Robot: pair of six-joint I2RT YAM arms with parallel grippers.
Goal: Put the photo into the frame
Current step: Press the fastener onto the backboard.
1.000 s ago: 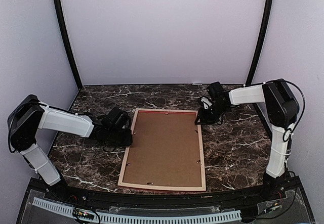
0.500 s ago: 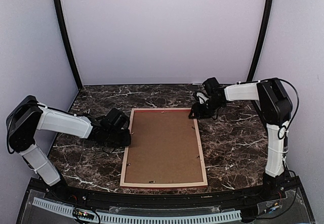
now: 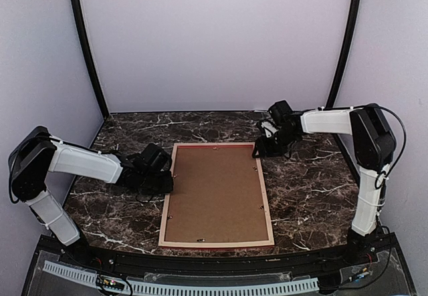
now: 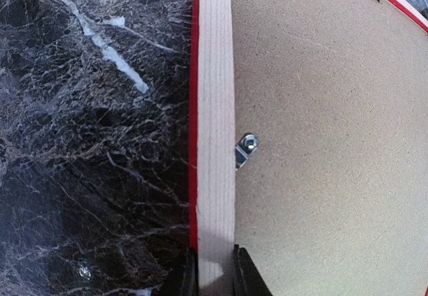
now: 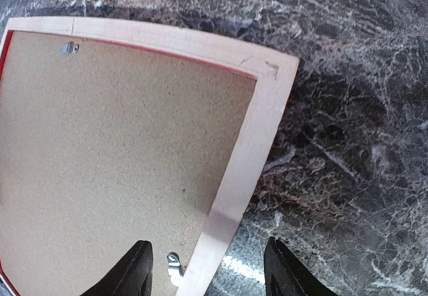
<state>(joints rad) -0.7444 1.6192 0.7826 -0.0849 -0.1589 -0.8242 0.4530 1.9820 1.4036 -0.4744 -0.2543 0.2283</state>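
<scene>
From the overhead camera I see the frame (image 3: 215, 243) lying face down in the middle of the dark marble table (image 3: 314, 196), its long sides running away from the arms' bases. Its pale wood back faces up, with a thin line of red showing along the edges, and a plain brown backing board (image 3: 215, 192) fills the opening. My left gripper (image 3: 166, 184) reaches in low from the left and is clamped on the frame's left rail, nearer the far end than the near one. In the left wrist camera its two dark fingers (image 4: 182, 281) press against either side of the pale rail. Just ahead of them a small metal tab (image 4: 245, 150) sits where the rail meets the board. My right gripper (image 3: 258, 150) is at the far right corner with its jaws spread apart, grasping nothing. In the right wrist camera the right rail passes between the fingertips (image 5: 139, 272) with a gap on each side. Whether they touch the table, I cannot tell.
</scene>
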